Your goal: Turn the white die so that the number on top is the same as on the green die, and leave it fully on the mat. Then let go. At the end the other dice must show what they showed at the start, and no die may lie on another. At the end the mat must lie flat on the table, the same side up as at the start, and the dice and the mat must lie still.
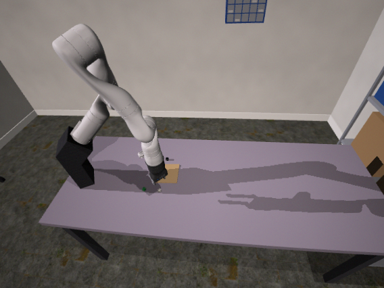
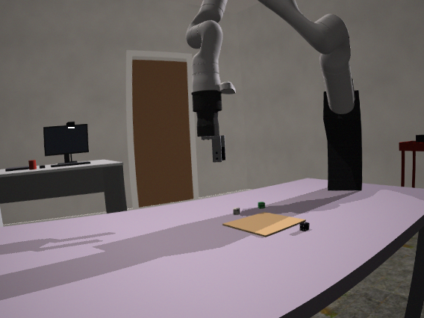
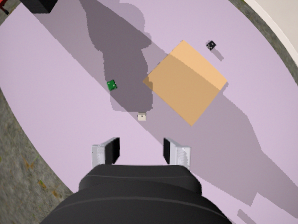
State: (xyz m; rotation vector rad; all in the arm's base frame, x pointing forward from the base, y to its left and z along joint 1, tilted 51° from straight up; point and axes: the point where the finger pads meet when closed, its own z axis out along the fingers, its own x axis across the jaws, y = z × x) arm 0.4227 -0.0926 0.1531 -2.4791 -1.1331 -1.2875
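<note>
White die [image 1: 159, 190] [image 2: 237, 211] [image 3: 142, 117] still to be gripped, turned and placed: it's on the table [image 1: 209, 216] [image 2: 209, 284] [image 3: 55, 95], off the mat [image 1: 173, 174] [image 2: 266, 224] [image 3: 186, 82]! My gripper [image 1: 159, 181] [image 2: 219, 161] [image 3: 141, 147] hovers above, fingers wide apart.

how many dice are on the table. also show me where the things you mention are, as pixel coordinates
3: the white die [image 1: 159, 190] [image 2: 237, 211] [image 3: 142, 117], the green die [image 1: 144, 189] [image 2: 261, 205] [image 3: 112, 85] and the black die [image 1: 167, 159] [image 2: 304, 226] [image 3: 211, 45], all beside the mat [image 1: 173, 174] [image 2: 265, 224] [image 3: 186, 82], off it.

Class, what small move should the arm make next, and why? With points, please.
Probably lower the open pincer [image 1: 159, 180] [image 2: 219, 161] [image 3: 141, 147] towards the white die [image 1: 159, 190] [image 2: 237, 211] [image 3: 142, 117], easing across to straddle it: the die sits on the table beside the mat [image 1: 173, 174] [image 2: 261, 224] [image 3: 185, 82], and the fingers hang well above it, apart, with nothing between them.
</note>
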